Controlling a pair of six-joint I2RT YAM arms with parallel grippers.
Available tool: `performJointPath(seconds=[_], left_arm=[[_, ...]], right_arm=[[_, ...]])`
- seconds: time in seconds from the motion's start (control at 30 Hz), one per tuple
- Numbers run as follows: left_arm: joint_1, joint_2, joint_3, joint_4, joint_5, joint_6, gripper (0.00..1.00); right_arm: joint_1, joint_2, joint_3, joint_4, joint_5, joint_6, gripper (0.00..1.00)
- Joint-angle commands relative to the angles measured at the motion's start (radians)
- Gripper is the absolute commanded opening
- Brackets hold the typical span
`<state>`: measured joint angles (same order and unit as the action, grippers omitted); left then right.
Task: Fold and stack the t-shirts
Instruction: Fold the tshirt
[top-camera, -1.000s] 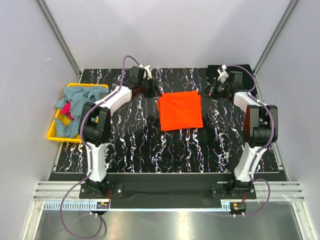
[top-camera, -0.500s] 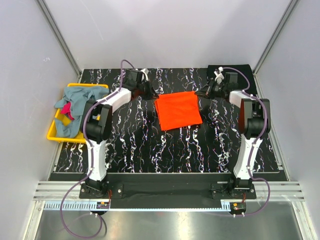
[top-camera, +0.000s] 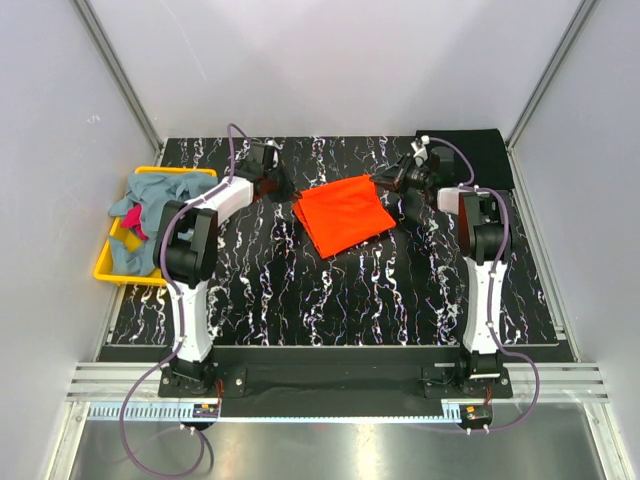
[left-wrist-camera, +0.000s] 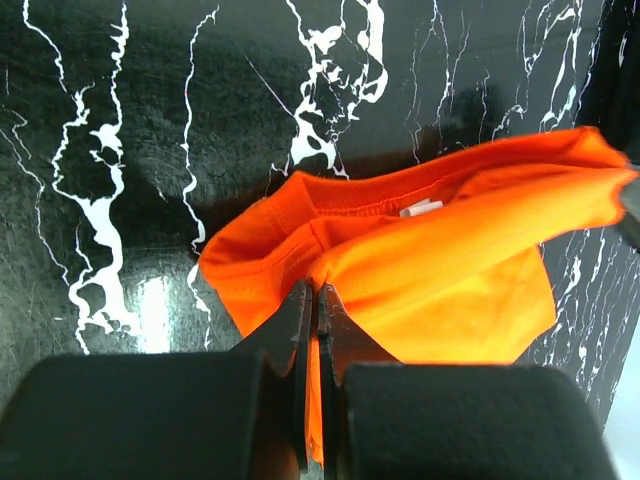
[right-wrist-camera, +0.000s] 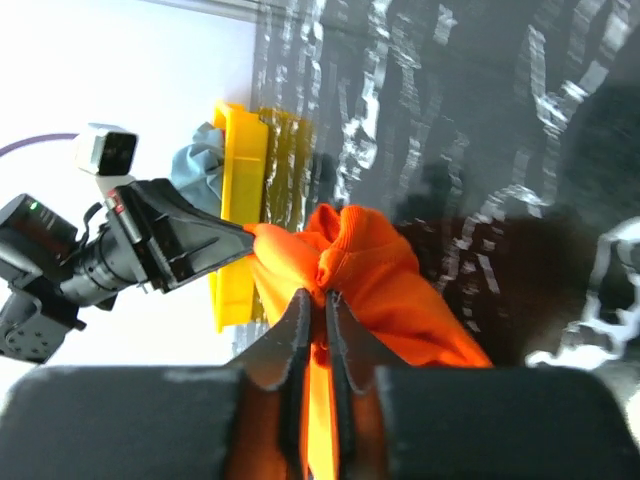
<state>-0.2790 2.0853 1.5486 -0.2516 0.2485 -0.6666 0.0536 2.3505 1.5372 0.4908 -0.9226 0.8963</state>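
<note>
Orange shirt (top-camera: 342, 212) is lifted over the far middle of the table (top-camera: 300, 290). My left pincer (left-wrist-camera: 313, 300) is clamped on one bunched edge, my right pincer (right-wrist-camera: 315, 300) on the opposite edge.

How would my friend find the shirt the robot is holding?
Find the black marbled table. Near its far edge, the left end effector and right end effector pinch the orange t-shirt between them. It is the only bright orange cloth; shirts in the yellow bin are grey-blue and pink.
</note>
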Motion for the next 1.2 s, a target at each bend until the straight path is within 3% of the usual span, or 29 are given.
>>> performJointPath(seconds=[0.0,0.17,0.27,0.43,0.67,0.97,1.03,1.17], left_arm=[[0.017,0.021,0.013,0.028,-0.014,0.019,0.0],[0.026,0.053,0.064,0.034,0.049,0.051,0.0],[0.031,0.056,0.087,0.034,0.071,0.07,0.0],[0.04,0.053,0.108,0.02,0.11,0.056,0.0],[0.041,0.051,0.081,0.023,0.092,0.048,0.0],[0.04,0.059,0.096,0.026,0.1,0.05,0.0],[0.043,0.065,0.105,0.025,0.106,0.061,0.0],[0.049,0.084,0.159,0.0,0.121,0.09,0.0]], right_arm=[[-0.012,0.024,0.089,0.013,-0.038,0.05,0.16],[-0.018,-0.065,0.071,-0.331,0.06,-0.229,0.51],[-0.031,-0.146,-0.05,-0.371,0.097,-0.289,0.64],[-0.031,-0.247,-0.205,-0.42,0.128,-0.381,0.72],[-0.026,-0.298,-0.307,-0.34,0.079,-0.382,0.71],[0.008,-0.306,-0.365,-0.241,0.05,-0.367,0.55],[0.008,-0.304,-0.361,-0.25,0.057,-0.369,0.55],[0.011,-0.319,-0.355,-0.264,0.099,-0.379,0.65]])
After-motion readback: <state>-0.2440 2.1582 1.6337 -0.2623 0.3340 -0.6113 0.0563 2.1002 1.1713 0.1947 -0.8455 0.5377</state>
